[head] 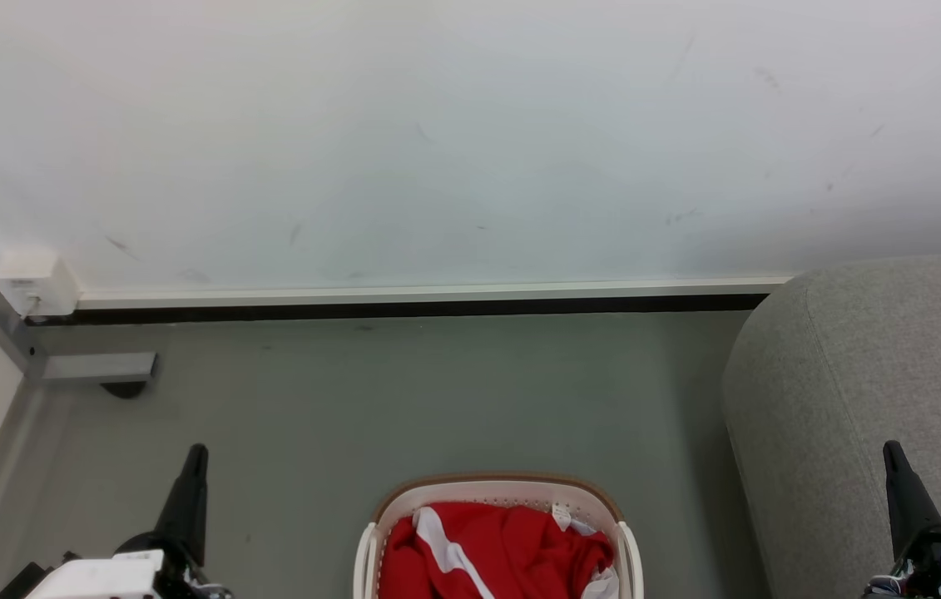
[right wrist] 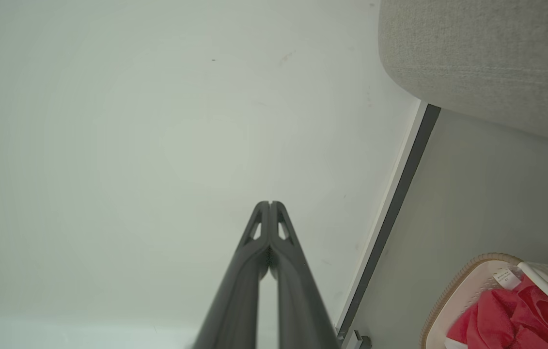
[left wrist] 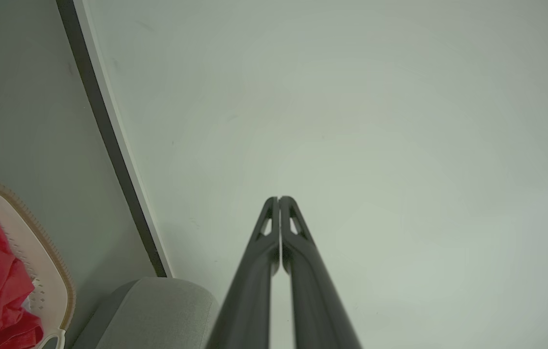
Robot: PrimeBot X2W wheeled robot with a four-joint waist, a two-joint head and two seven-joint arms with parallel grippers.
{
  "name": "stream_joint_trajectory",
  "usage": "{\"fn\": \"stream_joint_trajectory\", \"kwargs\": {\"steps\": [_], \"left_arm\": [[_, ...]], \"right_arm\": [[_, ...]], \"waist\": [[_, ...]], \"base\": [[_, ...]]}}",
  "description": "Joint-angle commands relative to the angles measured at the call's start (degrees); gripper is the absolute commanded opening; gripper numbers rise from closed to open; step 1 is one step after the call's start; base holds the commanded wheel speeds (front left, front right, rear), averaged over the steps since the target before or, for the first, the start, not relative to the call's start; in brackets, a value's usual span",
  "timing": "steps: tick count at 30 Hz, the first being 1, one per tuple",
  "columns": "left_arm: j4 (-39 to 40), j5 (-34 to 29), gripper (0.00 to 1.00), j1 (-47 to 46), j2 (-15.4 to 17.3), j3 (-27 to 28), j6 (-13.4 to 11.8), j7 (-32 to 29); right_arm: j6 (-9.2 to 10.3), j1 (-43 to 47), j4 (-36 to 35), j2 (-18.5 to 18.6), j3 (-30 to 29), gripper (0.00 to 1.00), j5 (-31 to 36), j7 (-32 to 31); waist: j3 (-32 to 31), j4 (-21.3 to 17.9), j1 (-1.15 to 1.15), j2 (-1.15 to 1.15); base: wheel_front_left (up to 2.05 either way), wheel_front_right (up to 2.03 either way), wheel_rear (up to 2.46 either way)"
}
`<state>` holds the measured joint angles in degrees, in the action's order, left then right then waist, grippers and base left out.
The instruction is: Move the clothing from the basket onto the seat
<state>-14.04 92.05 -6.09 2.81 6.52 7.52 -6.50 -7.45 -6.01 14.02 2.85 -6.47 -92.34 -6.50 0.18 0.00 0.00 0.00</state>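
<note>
Nearest, the left pincer (head: 192, 478) and right pincer (head: 897, 476) hang closed and empty either side of the basket (head: 493, 483), where the red clothing (head: 512, 549) lies crumpled, probably light, limp and prone to trailing, best pinched at a raised fold on top, with the grey seat (head: 869, 374) beyond, rightward.

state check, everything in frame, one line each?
basket, upright on the floor, loaded
red garment, crumpled inside the basket
sofa, no garment on the part in view
left gripper, jaws shut, holding nothing
right gripper, jaws shut, holding nothing
</note>
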Motion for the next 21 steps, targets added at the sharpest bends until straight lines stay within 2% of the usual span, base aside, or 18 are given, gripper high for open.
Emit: {"fn": "stream_joint_trajectory", "kwargs": {"steps": [1,21], "left_arm": [[0.2,0.7,0.0,-0.6,0.3,0.0,0.0,0.0],[0.2,0.7,0.0,-0.6,0.3,0.0,0.0,0.0]], "right_arm": [[0.02,-0.8,-0.2,0.4,-0.2,0.0,0.4,0.0],[0.02,-0.8,-0.2,0.4,-0.2,0.0,0.4,0.0]], "waist": [[0.0,0.0,0.0,0.0],[0.0,0.0,0.0,0.0]], "base": [[0.0,0.0,0.0],[0.0,0.0,0.0]]}}
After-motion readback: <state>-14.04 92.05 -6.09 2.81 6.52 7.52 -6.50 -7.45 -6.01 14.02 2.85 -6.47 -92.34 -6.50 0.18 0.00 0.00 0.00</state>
